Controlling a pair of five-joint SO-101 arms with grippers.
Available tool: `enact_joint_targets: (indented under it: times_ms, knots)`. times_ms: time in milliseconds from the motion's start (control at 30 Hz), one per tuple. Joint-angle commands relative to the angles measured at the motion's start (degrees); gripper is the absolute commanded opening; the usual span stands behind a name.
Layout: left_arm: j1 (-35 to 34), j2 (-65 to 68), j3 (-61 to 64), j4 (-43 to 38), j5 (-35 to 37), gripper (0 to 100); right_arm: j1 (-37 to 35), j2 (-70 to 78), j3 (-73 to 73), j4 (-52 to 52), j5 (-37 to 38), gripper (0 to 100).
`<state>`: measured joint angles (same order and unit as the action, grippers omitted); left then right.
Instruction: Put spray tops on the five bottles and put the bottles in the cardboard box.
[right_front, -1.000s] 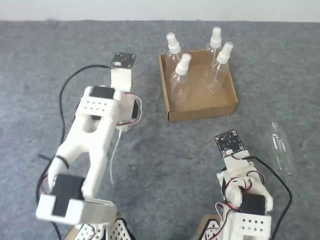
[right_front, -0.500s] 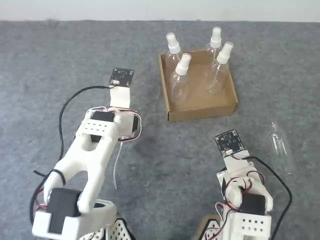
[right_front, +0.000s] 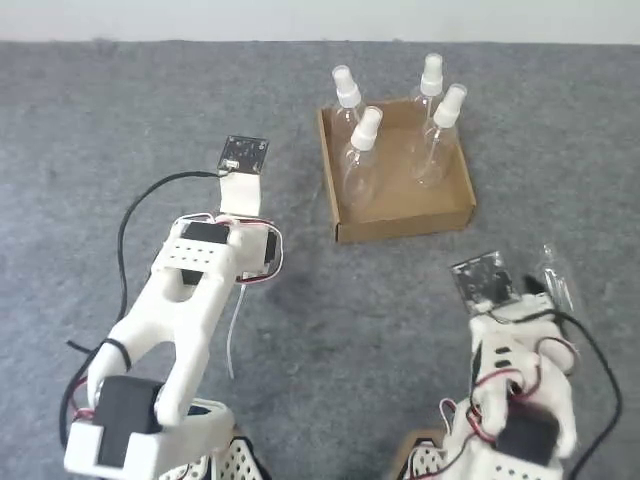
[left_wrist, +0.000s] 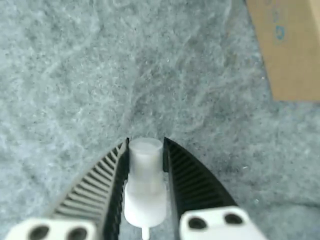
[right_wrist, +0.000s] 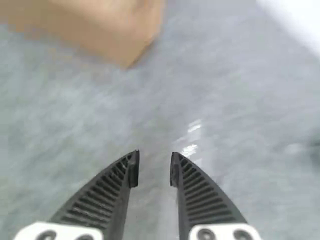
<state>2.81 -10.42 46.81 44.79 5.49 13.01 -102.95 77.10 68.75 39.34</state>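
Grey carpet (right_front: 80, 120) bears one bare bottle (right_front: 560, 282). Right gripper (right_wrist: 153, 165), narrowly open, should grasp it mid-body and hold it steady; left gripper (left_wrist: 146, 145) clamps the spray top (left_wrist: 145, 200).

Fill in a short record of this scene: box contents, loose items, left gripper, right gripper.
Box contents: four bottles with tops on, in the cardboard box
Loose: one bottle without a top, lying on the carpet outside the box
Left gripper: shut on a spray top
Right gripper: open, empty, above the carpet
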Motion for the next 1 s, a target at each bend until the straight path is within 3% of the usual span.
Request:
enact_joint_targets:
  times_ms: [0, 167, 400, 533, 700, 967]
  knots:
    - [0.2, -3.3, 0.0, -1.0, 0.5, 1, 2.6, 0.1, -9.1, -2.4, -0.5, 7.0]
    - [0.2, -3.3, 0.0, -0.9, 0.5, 1, 3.3, 11.9, -9.8, -5.7, -0.6, 9.6]
    - [0.2, -3.3, 1.1, -1.2, 0.7, 1, 9.7, 40.8, -19.1, -16.0, -0.9, 18.2]
    - [0.2, -3.3, 1.1, -1.2, 0.7, 1, 10.9, 59.7, -30.3, -14.5, -0.9, 19.0]
    - [0.2, -3.3, 1.1, -1.2, 0.7, 1, 11.2, 80.0, -42.5, -11.9, -1.6, 27.9]
    - [0.2, -3.3, 1.1, -1.2, 0.7, 1, 10.9, 100.9, -54.9, -8.0, -1.6, 28.9]
